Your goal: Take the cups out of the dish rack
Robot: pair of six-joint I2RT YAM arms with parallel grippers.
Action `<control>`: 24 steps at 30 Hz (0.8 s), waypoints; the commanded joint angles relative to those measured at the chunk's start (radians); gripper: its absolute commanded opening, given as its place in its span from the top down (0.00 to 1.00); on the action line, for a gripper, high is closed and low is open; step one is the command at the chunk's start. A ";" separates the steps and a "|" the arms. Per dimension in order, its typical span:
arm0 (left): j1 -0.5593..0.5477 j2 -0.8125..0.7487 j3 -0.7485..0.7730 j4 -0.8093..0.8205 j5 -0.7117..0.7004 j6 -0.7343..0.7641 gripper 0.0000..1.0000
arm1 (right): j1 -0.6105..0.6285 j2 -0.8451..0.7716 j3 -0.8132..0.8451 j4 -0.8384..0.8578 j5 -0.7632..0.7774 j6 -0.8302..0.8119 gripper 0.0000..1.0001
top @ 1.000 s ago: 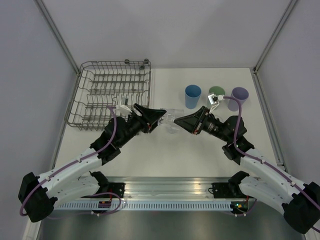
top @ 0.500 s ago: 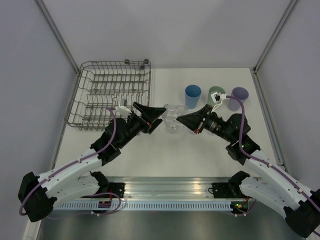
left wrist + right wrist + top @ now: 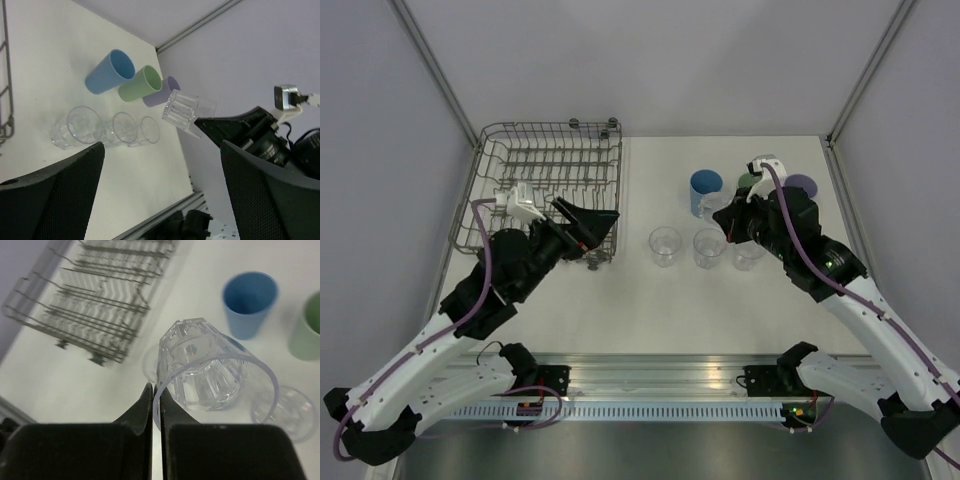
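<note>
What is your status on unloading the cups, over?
Left gripper open, empty. Right gripper shut on clear faceted tumbler, aloft. Row of three clear tumblers close below.

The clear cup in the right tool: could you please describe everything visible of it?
The clear cup is transparent, empty, with a smooth round rim and faceted lower walls. It hangs tipped sideways above the table, base pointing away from the right tool, which alone touches it, pinching its rim wall.
</note>
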 commanded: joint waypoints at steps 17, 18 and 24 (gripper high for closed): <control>0.003 -0.180 0.063 -0.621 -0.180 0.500 0.00 | -0.318 0.295 0.177 -0.522 0.320 -0.170 1.00; 0.003 -0.188 0.035 -0.616 -0.205 0.500 0.00 | -0.353 0.301 0.171 -0.521 0.305 -0.188 1.00; 0.003 -0.245 -0.033 -0.587 -0.247 0.511 0.00 | -0.445 0.397 0.174 -0.519 0.231 -0.210 1.00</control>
